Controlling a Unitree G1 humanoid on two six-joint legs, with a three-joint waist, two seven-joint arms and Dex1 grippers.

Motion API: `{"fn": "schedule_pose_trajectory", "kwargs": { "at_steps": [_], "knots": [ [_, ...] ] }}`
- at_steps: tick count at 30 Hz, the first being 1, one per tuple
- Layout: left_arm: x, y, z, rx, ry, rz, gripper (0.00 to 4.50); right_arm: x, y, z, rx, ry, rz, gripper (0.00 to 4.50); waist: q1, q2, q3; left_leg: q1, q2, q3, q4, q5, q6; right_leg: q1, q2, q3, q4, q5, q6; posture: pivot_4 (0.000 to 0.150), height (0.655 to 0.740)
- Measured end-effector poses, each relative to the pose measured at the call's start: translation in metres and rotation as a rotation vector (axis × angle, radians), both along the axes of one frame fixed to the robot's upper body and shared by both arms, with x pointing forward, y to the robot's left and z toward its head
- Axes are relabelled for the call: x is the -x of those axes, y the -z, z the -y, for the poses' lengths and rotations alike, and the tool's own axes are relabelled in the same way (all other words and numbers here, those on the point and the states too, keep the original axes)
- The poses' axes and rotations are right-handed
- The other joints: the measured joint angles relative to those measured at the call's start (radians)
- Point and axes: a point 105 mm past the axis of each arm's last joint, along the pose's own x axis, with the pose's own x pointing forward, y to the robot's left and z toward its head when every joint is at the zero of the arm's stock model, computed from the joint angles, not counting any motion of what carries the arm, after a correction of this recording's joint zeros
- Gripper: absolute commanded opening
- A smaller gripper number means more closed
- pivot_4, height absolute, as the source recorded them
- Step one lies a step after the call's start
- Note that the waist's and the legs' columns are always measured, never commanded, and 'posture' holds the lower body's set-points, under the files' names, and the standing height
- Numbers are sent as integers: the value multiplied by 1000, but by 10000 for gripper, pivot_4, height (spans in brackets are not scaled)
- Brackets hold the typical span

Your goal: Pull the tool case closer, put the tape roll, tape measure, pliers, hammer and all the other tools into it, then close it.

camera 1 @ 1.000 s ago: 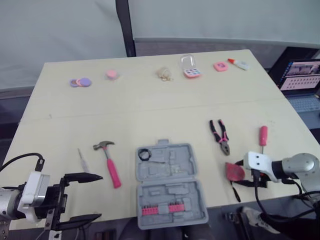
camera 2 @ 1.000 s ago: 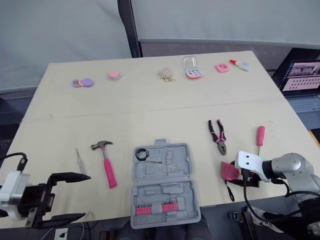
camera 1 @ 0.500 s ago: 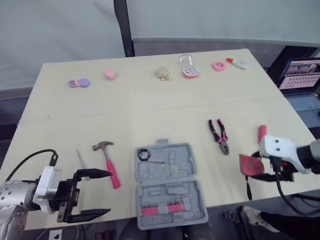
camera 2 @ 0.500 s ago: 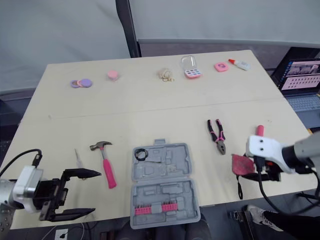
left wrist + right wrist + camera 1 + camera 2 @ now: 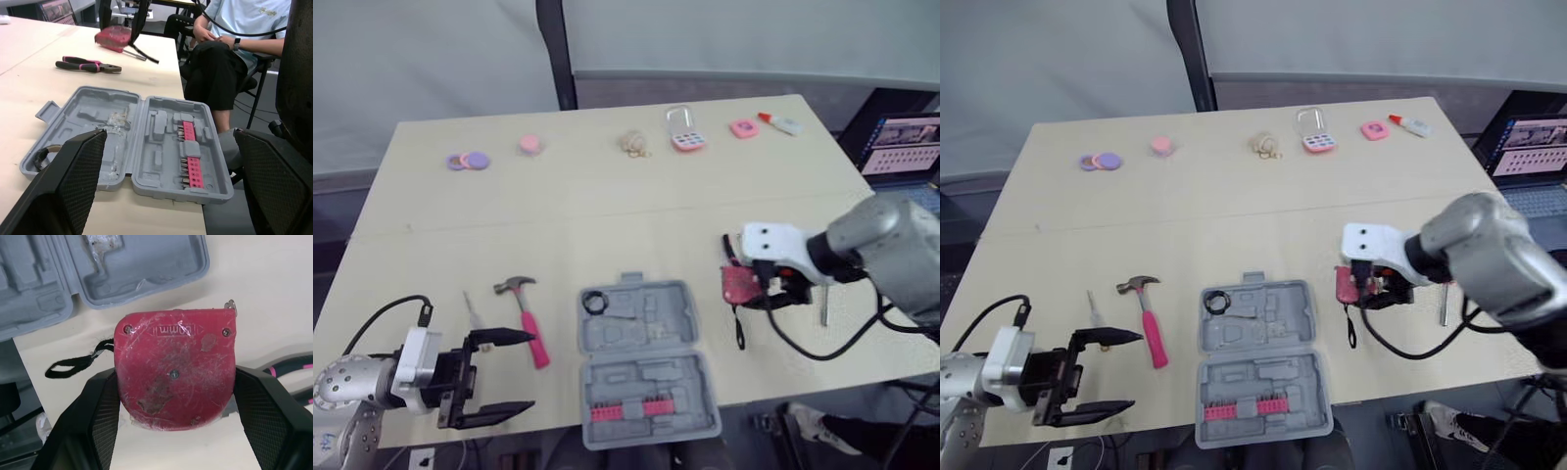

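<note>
Table: one pale wooden table before a grey wall; one open laptop stands beyond its right edge.
Tool case: one grey tool case lies open and flat at the middle of the near side. Its two halves face up, and the near half reaches a little over the table's near edge. One pink row of bits sits in the near half.
Tape roll: one black tape roll lies in the left corner of the case's far half.
Hammer: one hammer with a pink handle lies on the table, left of the case and apart from it.
Thin screwdriver: one thin screwdriver lies just left of the hammer.
Pliers: one pair of pliers, pink and black, lies right of the case, partly under the right gripper.
Metal shaft: one thin metal shaft shows on the table past the right arm.
Right gripper: the right gripper is just right of the case's far half. Its fingers clamp both sides of one red tape measure, whose black strap hangs down. It is held clear of the table.
Left gripper: the left gripper is at the near left edge of the table, fingers spread wide and holding nothing.
Far row: six small things lie along the far edge, among them one glue bottle.
Person: one seated person shows in the left wrist view.
</note>
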Motion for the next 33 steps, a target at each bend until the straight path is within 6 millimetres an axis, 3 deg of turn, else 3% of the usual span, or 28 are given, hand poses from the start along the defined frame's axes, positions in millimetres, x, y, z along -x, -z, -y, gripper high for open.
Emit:
{"fn": "schedule_pose_trajectory", "kwargs": {
  "at_steps": [14, 24, 33],
  "knots": [
    [-7, 12, -14, -7, -72, -15, 45000, -8, 25, -62, 53, -91, -57, 29555, -25, 0, 0, 0, -1, -1, 0, -1, -1, -1, 0, -8, 3, 0, 0, 1500, 7400],
    [-8, 14, -15, -22, -94, -1, 45000, -22, 44, -90, 83, -142, -43, 29555, -29, 0, 0, 0, 0, -1, 0, -1, -2, -1, -1, -16, 4, 0, 0, 1500, 7400],
    [-7, 16, -16, -25, -111, -1, 45000, -31, 53, -103, 113, -178, -23, 29555, -32, 0, 0, 0, 1, -1, 0, -2, -3, -1, -2, -25, 4, 0, -2, 1500, 7400]
  ]
}}
